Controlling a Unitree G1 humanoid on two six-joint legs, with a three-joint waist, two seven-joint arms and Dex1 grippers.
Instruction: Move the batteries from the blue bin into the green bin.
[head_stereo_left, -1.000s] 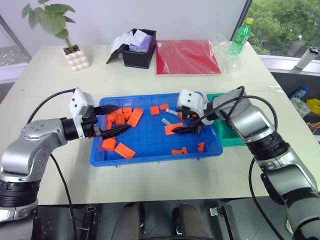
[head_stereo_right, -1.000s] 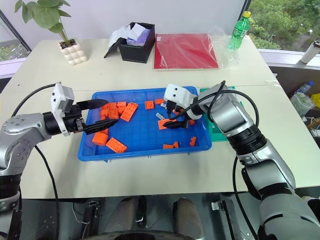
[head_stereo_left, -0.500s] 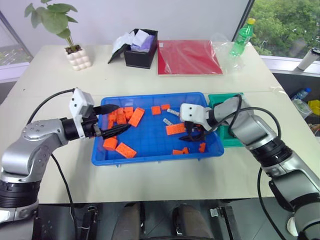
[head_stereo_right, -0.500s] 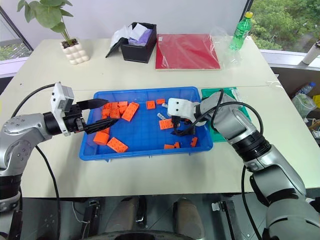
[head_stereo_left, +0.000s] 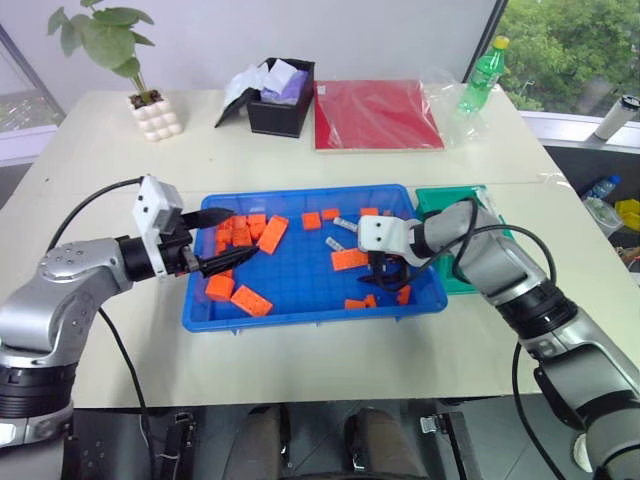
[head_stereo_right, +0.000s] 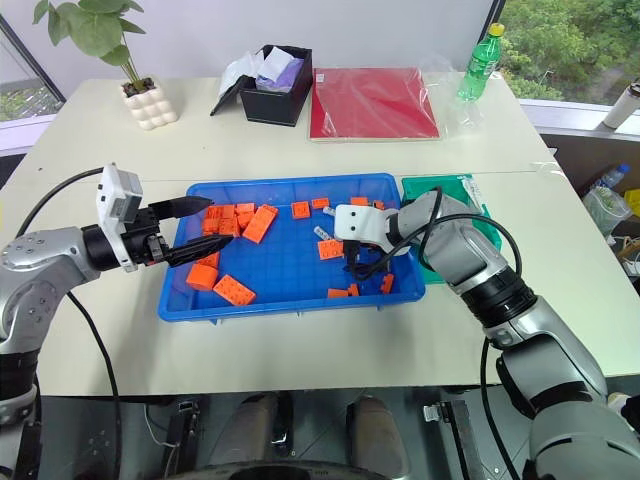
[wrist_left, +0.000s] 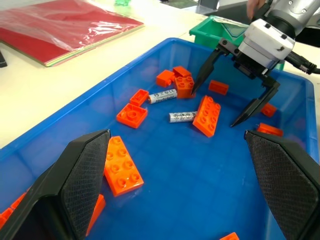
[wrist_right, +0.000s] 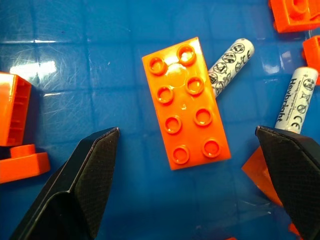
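Two batteries (wrist_right: 297, 99) with partly legible black print beside an orange block (wrist_right: 186, 102), both grippers' fingers (wrist_right: 82, 185) spread, empty.

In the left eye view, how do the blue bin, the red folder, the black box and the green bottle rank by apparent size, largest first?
1. blue bin
2. red folder
3. black box
4. green bottle

The folder, box and bottle lie farther from the camera, so their true sizes may be larger than they look.

- One battery (wrist_right: 296, 99) at the right edge of the right wrist view bears black lettering along its length; it seems to read "Heybright", though not surely.
- A second battery (wrist_right: 229, 66), upper centre, shows round symbol marks, with no legible words.
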